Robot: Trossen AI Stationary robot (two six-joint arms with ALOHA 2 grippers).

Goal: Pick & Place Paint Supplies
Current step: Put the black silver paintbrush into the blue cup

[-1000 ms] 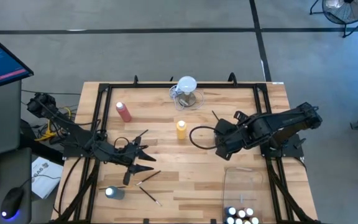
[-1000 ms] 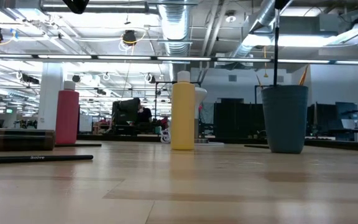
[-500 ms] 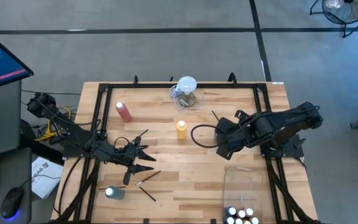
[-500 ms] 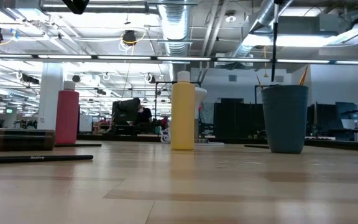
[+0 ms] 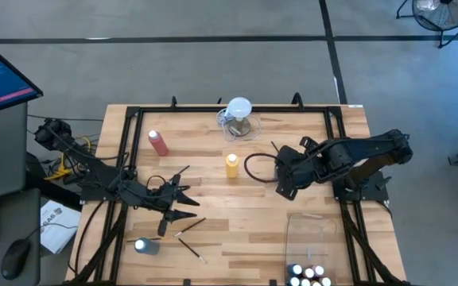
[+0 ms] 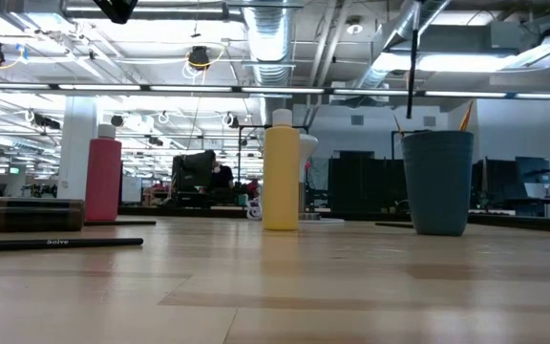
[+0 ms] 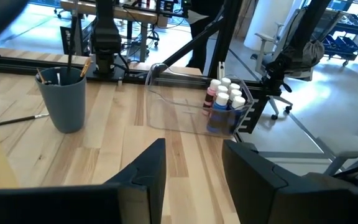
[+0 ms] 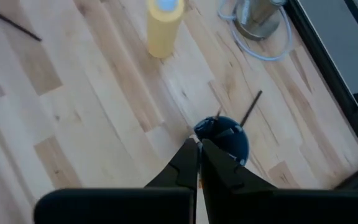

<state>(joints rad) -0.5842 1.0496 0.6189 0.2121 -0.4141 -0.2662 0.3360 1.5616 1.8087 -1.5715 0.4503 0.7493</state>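
Observation:
My right gripper (image 5: 281, 187) (image 8: 198, 153) is shut on a thin dark paintbrush (image 6: 412, 62) over the grey-blue cup (image 6: 437, 182) (image 8: 224, 138), which has other brushes standing in it. The arm hides the cup in the high view. My left gripper (image 5: 188, 200) (image 7: 194, 169) waits open at the left, level, touching nothing. The yellow bottle (image 5: 231, 165) and the pink-red bottle (image 5: 158, 143) stand upright. A blue bottle (image 5: 145, 245) and three brushes (image 5: 186, 226) (image 5: 192, 249) lie near the front left. Another brush (image 5: 277, 149) (image 8: 252, 107) lies beside the cup. My right gripper pinches the paintbrush's upper part (image 8: 198, 147) between its two fingertips, slanting down from above. The brush hangs nearly upright below the fingers, clear of the table. Its lower end (image 6: 409, 113) is at the cup's mouth; whether it reaches inside, I cannot tell.
A clear bin (image 5: 312, 234) (image 7: 185, 102) at the front right holds several white-capped bottles (image 5: 308, 276) (image 7: 225, 96). The lamp with a white globe (image 5: 238, 111) stands at the far middle. The black frame rail (image 5: 229, 109) runs around the table.
My right gripper has edged slightly up and toward the table's far edge with the brush. The brush has stayed near upright and has drifted a little across the cup's mouth toward the yellow bottle.

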